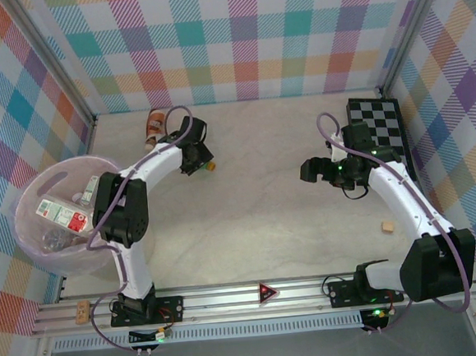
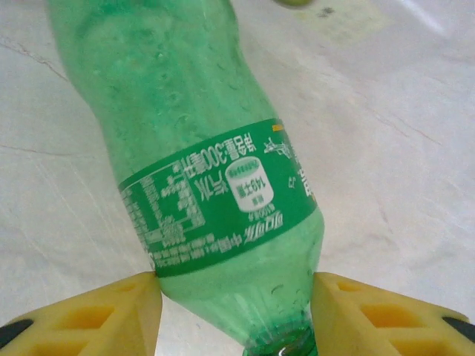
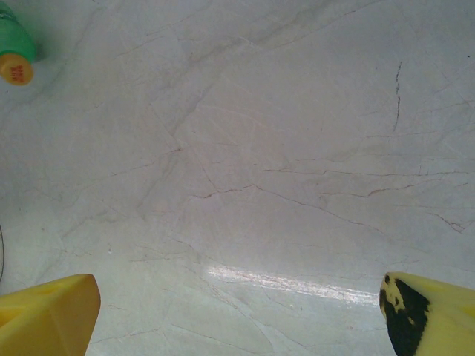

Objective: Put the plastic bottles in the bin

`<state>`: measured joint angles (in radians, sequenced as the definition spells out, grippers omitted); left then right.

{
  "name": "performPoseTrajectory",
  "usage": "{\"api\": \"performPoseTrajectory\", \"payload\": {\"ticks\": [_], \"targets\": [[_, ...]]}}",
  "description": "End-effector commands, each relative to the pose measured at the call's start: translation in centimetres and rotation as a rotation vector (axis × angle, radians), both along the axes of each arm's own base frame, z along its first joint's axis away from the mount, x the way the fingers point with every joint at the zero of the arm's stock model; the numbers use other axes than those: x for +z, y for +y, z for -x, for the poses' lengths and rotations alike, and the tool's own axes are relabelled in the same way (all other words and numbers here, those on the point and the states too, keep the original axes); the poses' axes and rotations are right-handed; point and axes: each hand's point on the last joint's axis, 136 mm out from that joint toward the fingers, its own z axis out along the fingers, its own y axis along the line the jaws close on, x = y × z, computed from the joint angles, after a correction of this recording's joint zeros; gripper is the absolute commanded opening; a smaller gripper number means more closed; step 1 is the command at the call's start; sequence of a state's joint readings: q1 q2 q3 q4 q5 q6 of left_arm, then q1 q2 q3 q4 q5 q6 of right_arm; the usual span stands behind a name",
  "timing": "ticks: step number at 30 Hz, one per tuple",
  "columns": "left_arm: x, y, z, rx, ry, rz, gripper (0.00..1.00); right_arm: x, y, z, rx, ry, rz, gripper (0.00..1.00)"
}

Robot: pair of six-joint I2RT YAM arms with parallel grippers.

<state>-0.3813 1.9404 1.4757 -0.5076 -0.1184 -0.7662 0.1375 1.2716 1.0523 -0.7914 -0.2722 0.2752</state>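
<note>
A green plastic bottle (image 2: pixel 200 148) with a green label lies on the pale table. My left gripper (image 2: pixel 236 297) is part open over its neck end, with the yellow fingers (image 2: pixel 111 311) on either side. From above, the left gripper (image 1: pixel 197 155) covers the bottle, and its orange cap (image 1: pixel 211 166) pokes out. A brown-orange labelled bottle (image 1: pixel 155 125) lies by the back wall. The pink-lilac bin (image 1: pixel 26 195) at the left holds several bottles (image 1: pixel 59 215). My right gripper (image 1: pixel 307 171) hangs open over bare table, and the right wrist view shows the green bottle's cap end (image 3: pixel 15 63) far left of the right gripper (image 3: pixel 237 311).
A black-and-white checkerboard (image 1: pixel 375 122) lies at the back right. A small wooden block (image 1: pixel 385 227) sits near the right arm. A red triangle (image 1: pixel 267 291) rests on the front rail. Plaid walls close the back and sides.
</note>
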Motion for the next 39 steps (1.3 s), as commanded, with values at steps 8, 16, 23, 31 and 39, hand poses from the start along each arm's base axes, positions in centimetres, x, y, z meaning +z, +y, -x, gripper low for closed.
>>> {"api": "performPoseTrajectory", "payload": {"ticks": [8, 16, 23, 31, 39], "targets": [[10.7, -3.4, 2.4, -0.167, -0.164, -0.074, 0.51, 0.1, 0.2, 0.0, 0.0, 0.004, -0.018, 0.97], [7.8, -2.4, 1.3, -0.131, -0.109, -0.109, 0.92, 0.1, 0.5, 0.0, 0.011, 0.008, -0.034, 0.97], [2.5, 1.1, -2.4, 0.061, -0.074, -0.056, 1.0, 0.5, -0.2, 1.1, 0.017, -0.007, 0.003, 0.97], [-5.1, 1.2, -2.4, 0.087, 0.063, -0.041, 0.89, 0.3, -0.3, 1.2, 0.012, -0.001, 0.008, 0.97], [-3.7, 0.4, -1.0, 0.066, 0.031, -0.041, 0.56, 0.3, -0.3, 0.7, 0.011, -0.002, 0.014, 0.97]]}}
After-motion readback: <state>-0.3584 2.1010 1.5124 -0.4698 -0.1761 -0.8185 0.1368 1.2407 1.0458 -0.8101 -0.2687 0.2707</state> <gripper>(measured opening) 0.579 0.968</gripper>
